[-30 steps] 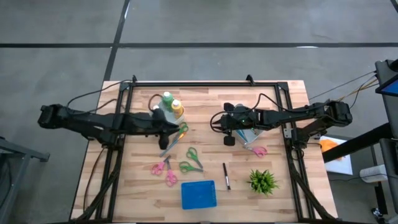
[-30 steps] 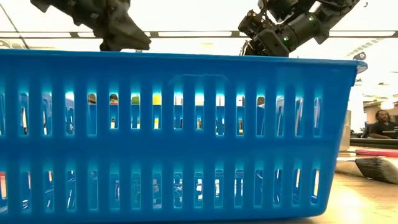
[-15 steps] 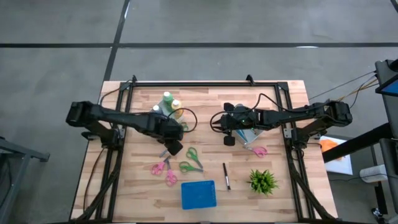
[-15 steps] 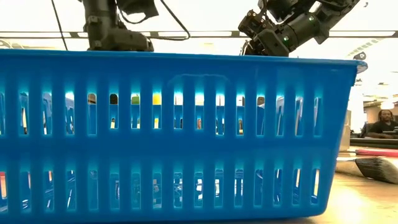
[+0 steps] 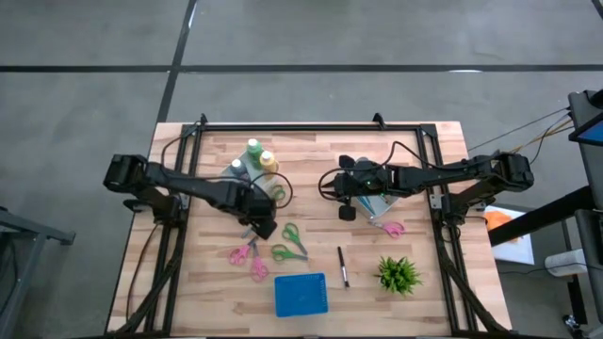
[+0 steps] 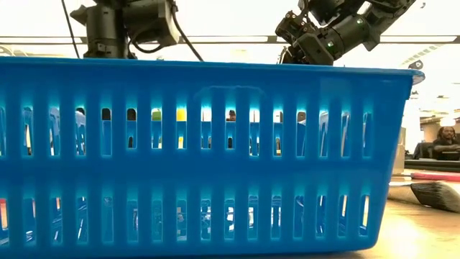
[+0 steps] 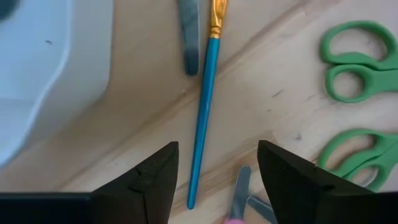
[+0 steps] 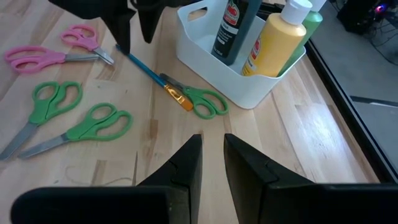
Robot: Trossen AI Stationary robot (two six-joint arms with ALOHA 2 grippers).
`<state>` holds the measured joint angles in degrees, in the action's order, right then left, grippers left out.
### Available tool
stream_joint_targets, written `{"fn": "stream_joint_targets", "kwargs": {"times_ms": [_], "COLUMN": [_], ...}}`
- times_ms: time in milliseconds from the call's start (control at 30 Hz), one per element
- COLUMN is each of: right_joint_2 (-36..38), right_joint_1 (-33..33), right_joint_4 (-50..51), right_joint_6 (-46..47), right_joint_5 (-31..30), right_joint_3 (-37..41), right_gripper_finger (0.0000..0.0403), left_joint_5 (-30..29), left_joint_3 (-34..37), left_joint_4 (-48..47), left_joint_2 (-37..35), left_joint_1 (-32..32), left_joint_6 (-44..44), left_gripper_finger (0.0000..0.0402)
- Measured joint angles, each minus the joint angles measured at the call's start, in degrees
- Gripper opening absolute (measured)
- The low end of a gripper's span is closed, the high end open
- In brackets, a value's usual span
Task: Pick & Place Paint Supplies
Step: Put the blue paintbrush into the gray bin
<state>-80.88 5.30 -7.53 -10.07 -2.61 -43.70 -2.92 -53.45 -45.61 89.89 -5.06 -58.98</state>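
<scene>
- High view: a pale butcher-block wooden table framed by black rails stands on a grey concrete floor. The left gripper hangs near the table's middle, just beside a white plastic caddy holding three squeeze bottles: a green one, a yellow-orange one and a dark one. Two pink-handled scissors and two green-handled scissors lie nearby; a third pink pair lies under the right arm. A thin dark-handled brush, a small blue slotted plastic basket and a small green potted plant sit along the near edge. The right gripper waits right of centre.
- Low view: the blue basket's slotted wall fills the picture; both arms show above its rim, with ceiling lights and a seated person far off.
- Left wrist view: the left gripper's fingers stand apart, holding nothing, straddling a slim blue-handled brush with a gold ferrule that lies flat on the wood.
- Right wrist view: the right gripper's fingers are nearly together and empty, above bare wood; a third green pair of scissors lies beside the caddy, touching the blue brush's ferrule.
</scene>
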Motion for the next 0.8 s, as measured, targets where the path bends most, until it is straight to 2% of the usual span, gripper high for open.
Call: {"fn": "stream_joint_targets", "kwargs": {"times_ms": [600,800], "right_joint_2": [0.0,0.0], "right_joint_1": [0.0,0.0], "right_joint_4": [-0.1,-0.1], "right_joint_6": [0.0,0.0], "right_joint_5": [0.0,0.0], "right_joint_3": [0.0,0.0], "right_gripper_finger": [0.0064,0.0064], "left_joint_5": [0.1,0.4], "left_joint_3": [7.6,9.3], "left_joint_4": [8.9,9.1], "left_joint_2": [0.0,0.0], "left_joint_1": [-1.6,-1.6], "left_joint_6": [-1.1,-1.5], "left_gripper_finger": [0.0219,0.0176]}}
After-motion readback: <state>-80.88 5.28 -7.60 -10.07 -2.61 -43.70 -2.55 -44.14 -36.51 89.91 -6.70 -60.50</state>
